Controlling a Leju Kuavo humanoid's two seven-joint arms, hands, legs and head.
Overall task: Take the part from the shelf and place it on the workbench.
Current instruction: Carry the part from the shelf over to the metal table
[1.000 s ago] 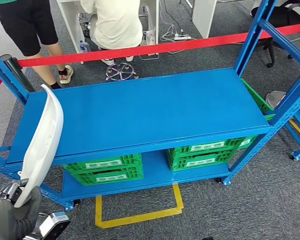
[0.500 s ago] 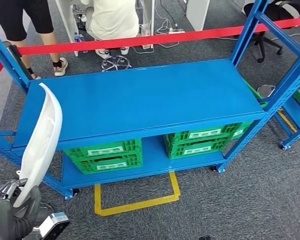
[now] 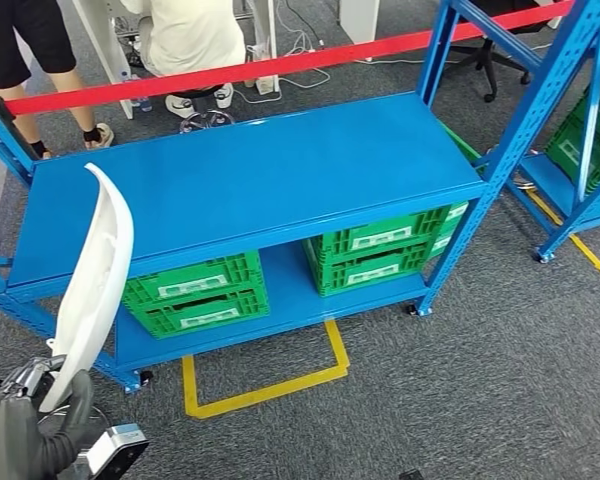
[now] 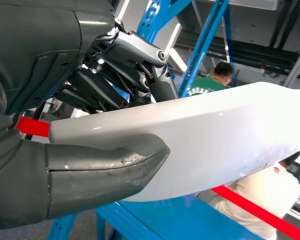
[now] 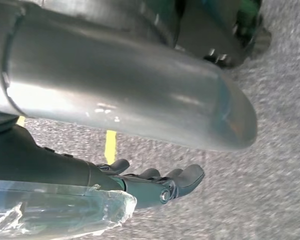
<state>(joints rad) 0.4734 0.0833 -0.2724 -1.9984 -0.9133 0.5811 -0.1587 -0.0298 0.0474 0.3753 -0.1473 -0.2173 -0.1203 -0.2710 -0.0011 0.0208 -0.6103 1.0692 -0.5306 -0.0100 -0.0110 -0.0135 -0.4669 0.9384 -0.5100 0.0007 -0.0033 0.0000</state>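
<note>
One white curved part [image 3: 89, 285] gripped at lower end by left hand [image 3: 25, 430], lower left of frame; thumb [image 4: 103, 167] pressed on it. Long axis near upright, leaning right toward blue shelf [image 3: 244, 180]. Right hand [image 5: 160, 185] hangs, fingers loosely apart, holding nothing.

My left hand [image 3: 33, 432] runs off the head view's corner, and the part [image 3: 89, 285] hides my fingertips. In the left wrist view the part [image 4: 216, 135] leaves the frame. My right hand's [image 5: 156, 182] fingers are half-hidden.
</note>
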